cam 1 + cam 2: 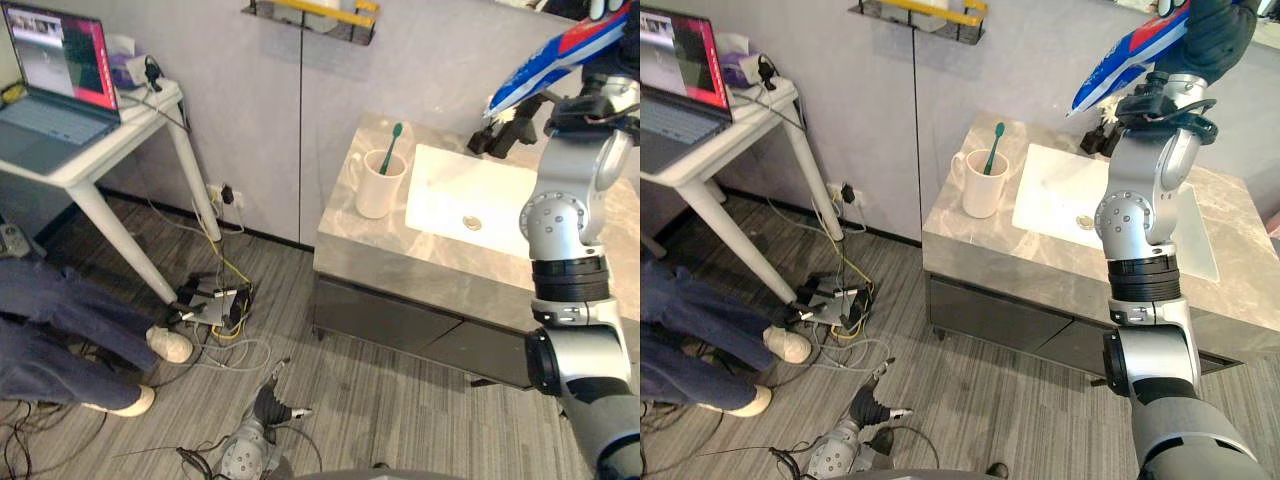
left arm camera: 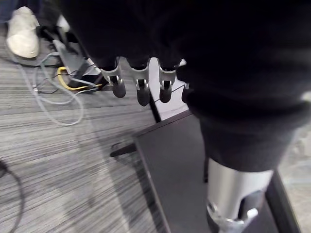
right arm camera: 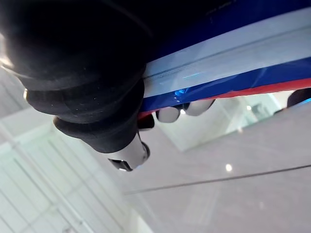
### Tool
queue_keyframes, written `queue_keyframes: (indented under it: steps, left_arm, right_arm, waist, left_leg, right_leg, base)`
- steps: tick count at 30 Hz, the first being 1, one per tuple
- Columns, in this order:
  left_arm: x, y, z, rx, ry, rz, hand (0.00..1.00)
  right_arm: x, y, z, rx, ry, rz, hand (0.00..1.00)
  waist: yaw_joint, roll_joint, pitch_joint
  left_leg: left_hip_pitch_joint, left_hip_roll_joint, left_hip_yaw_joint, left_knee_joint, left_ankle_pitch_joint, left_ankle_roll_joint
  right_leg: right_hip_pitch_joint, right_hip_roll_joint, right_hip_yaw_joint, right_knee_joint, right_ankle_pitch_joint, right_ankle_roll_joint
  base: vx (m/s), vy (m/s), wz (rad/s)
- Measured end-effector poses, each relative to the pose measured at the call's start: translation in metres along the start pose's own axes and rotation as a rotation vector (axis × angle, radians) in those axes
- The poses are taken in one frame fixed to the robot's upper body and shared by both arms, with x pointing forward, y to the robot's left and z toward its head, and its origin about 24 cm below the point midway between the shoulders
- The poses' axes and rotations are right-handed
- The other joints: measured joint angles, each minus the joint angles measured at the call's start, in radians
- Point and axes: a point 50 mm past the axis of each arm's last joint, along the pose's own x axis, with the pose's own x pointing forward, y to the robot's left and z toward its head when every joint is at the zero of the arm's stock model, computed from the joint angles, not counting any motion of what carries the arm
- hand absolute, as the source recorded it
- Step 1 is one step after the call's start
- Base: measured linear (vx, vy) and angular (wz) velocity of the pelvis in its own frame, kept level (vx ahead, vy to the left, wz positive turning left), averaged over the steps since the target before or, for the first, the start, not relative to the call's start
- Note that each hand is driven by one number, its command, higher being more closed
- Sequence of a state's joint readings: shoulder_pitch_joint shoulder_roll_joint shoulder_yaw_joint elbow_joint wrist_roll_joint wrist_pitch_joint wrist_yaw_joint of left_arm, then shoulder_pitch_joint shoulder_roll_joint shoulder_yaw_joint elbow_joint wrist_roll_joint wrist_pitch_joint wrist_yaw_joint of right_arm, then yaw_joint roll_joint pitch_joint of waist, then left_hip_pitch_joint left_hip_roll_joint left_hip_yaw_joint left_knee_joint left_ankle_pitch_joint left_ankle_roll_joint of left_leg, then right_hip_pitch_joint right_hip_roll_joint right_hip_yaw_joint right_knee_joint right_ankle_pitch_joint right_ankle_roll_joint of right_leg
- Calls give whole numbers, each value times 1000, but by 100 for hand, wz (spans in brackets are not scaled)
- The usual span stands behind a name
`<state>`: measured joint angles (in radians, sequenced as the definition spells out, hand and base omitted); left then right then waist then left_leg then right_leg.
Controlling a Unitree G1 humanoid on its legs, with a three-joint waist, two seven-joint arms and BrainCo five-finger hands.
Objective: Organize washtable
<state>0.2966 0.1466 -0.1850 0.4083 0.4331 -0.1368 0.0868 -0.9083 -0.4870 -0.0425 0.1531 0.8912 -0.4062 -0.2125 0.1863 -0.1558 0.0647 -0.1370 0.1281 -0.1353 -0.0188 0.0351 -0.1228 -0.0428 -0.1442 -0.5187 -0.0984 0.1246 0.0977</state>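
My right hand [image 1: 1213,33] is raised high over the basin, shut on a blue, white and red toothpaste tube [image 1: 1127,55]. Up close, the tube [image 3: 228,63] crosses the right wrist view with fingertips [image 3: 185,111] curled under it. On the grey marble washtable [image 1: 400,252] a white mug [image 1: 378,184] stands left of the white sink [image 1: 480,195]. A green toothbrush [image 1: 391,148] stands upright in the mug. My left hand [image 1: 267,406] hangs low near the floor in front of the cabinet, its fingers [image 2: 140,87] relaxed and holding nothing.
A black tap [image 1: 501,136] stands behind the sink. A white side table [image 1: 95,160] with an open laptop [image 1: 55,90] is at the left; a person's legs and white shoes [image 1: 170,344] are beside it. Cables and a power strip [image 1: 213,305] lie on the floor. A wall shelf [image 1: 312,17] hangs above.
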Motion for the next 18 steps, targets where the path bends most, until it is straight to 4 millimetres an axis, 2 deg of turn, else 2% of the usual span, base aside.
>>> queue_keyframes:
  steps: [5, 12, 18]
  left_arm:
    - [12, 14, 0, -13, 17, 38, 0]
    - [24, 32, 1, -92, 37, 99, 0]
    - [30, 47, 3, -173, 35, 172, 0]
  right_arm:
    - [1, 0, 2, -20, -11, 5, 100]
    - [4, -6, 10, -32, -44, -25, 100]
    - [9, -11, 29, -21, -138, -66, 100]
  waist:
    - [3, -39, 68]
    - [12, -54, 146]
    - [15, -81, 201]
  left_leg:
    - [-34, 5, 2, 12, 3, -4]
    - [-90, 4, -7, 29, 3, -4]
    - [-136, -2, -31, 37, 3, -4]
  right_leg:
    - [-35, 6, 10, 0, 6, -7]
    - [-77, 7, 0, 0, 8, -10]
    - [-107, 4, -9, 1, 8, -10]
  base:
    - [-2, -7, -6]
    - [16, -1, 2]
    - [31, 13, 9]
